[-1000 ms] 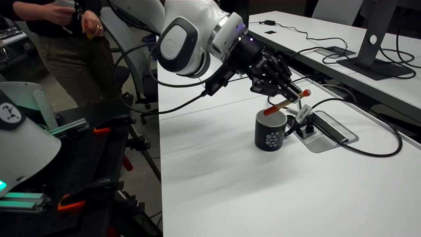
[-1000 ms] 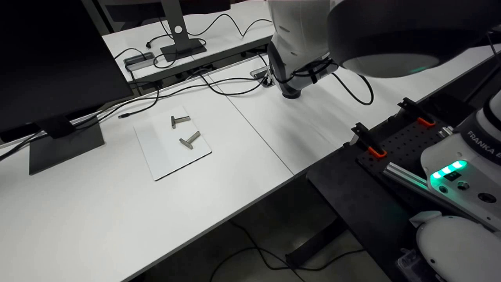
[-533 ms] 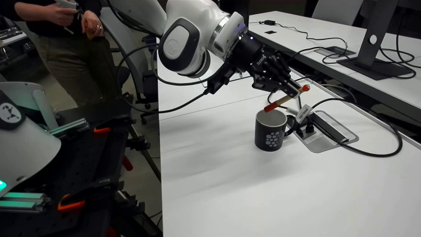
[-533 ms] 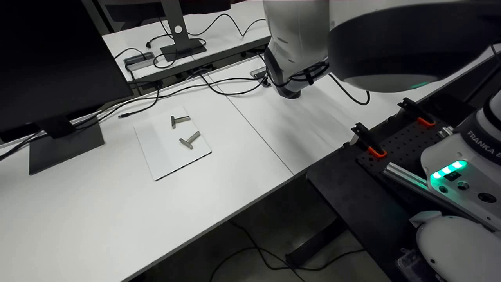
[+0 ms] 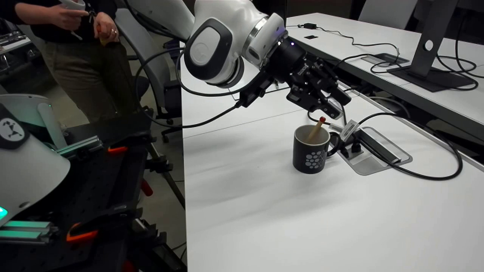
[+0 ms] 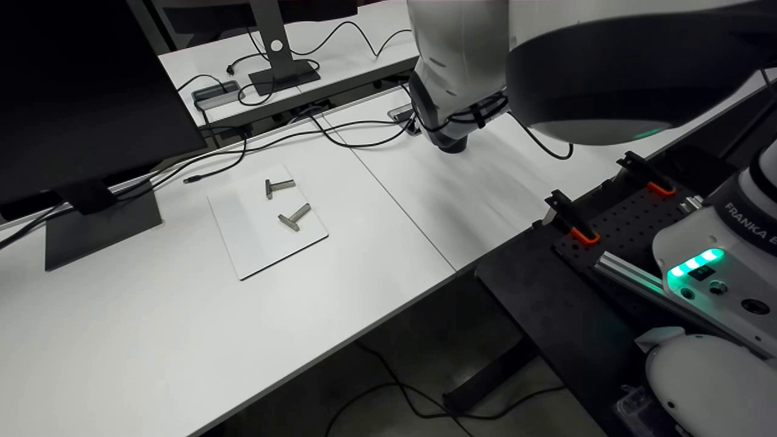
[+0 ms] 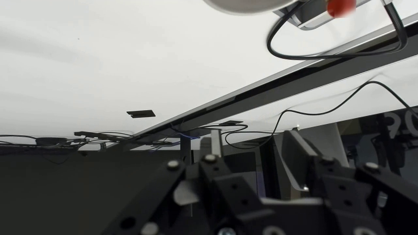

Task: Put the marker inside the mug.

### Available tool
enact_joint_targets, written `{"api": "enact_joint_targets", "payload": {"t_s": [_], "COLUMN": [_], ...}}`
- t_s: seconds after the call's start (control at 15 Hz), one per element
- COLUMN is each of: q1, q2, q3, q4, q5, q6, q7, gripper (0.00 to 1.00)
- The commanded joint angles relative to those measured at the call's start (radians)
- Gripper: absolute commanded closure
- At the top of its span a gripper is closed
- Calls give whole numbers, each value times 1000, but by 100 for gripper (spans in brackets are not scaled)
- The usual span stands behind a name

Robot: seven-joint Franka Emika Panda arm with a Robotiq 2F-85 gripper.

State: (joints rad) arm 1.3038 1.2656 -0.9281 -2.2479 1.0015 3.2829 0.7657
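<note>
Nearest us, the mug [image 5: 308,154] stands upright with the marker [image 5: 315,131] slanting inside, its red end above the rim; whether the hidden end has settled, we cannot tell. Just above, the gripper [image 5: 338,105] hangs with its jaws spread, pinching nothing. If we drew it away low, a jaw could catch that red end and topple the mug. Farther off, the looped black cable [image 5: 433,177] might snag us on a sideways swing.
</note>
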Motion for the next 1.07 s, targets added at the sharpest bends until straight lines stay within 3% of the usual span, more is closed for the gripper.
{"api": "enact_joint_targets", "payload": {"t_s": [0.0, 0.13, 0.27, 0.53, 0.73, 1.0], "q1": [17, 13, -3, -103, -219, -227], "q2": [33, 26, -7, -180, -325, -400], "q3": [-23, -21, -10, 80, 185, 139], "q4": [5, 5, -1, -14, -50, -86], "q5": [9, 8, 1, -59, -250, -500], "q6": [-30, -29, -15, 101, 238, 182], "q7": [17, 15, -1, -123, -172, -169], "gripper": [11, 1, 0, 0, 0, 0]}}
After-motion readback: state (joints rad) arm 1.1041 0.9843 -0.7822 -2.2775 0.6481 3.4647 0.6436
